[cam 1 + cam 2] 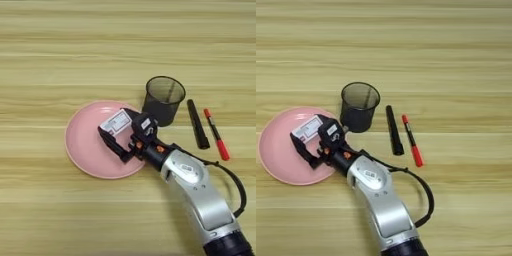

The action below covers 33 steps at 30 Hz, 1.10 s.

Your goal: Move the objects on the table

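Right gripper [116,131] over the round pink plate [82,142], its two black fingers spread either side of the flat white-and-red packet [116,121]. Packet partly hidden by the fingers; it is gripped between them. Print on its label unreadable. Silver forearm cut off at the bottom edge. Black wire-mesh cup [164,99] upright just beside the plate's right rim. Black marker [198,124] and slim red-and-black pen [216,134] lie side by side, apart, on striped tan wooden table [60,55].
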Tool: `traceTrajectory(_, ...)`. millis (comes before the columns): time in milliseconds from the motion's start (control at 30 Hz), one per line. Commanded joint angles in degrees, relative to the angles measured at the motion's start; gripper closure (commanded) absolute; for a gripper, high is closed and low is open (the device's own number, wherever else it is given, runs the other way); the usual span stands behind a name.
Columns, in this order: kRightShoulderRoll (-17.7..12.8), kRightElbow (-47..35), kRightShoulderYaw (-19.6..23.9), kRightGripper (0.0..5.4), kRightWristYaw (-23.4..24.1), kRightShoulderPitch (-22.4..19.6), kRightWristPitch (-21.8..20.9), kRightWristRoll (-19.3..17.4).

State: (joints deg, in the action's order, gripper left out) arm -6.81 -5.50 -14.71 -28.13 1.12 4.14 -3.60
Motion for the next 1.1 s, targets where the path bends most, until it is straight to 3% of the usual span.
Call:
traceTrajectory(33, -1.1, -4.7, 2.6, 1.39, 0.6, -0.9, -1.0, -1.6)
traceTrajectory(300, -2.9, -6.7, 5.8, 1.39, 1.0, 1.5, -0.6, -2.5)
traceTrajectory(533, -3.4, -4.2, 8.1, 1.39, 1.6, 1.8, -1.2, -2.5)
traceTrajectory(833, -4.9, -0.2, 14.4, 1.39, 3.2, 1.6, -2.1, -3.4)
traceTrajectory(1100, -5.2, 1.3, 15.8, 1.39, 3.1, 2.2, -2.8, -3.4)
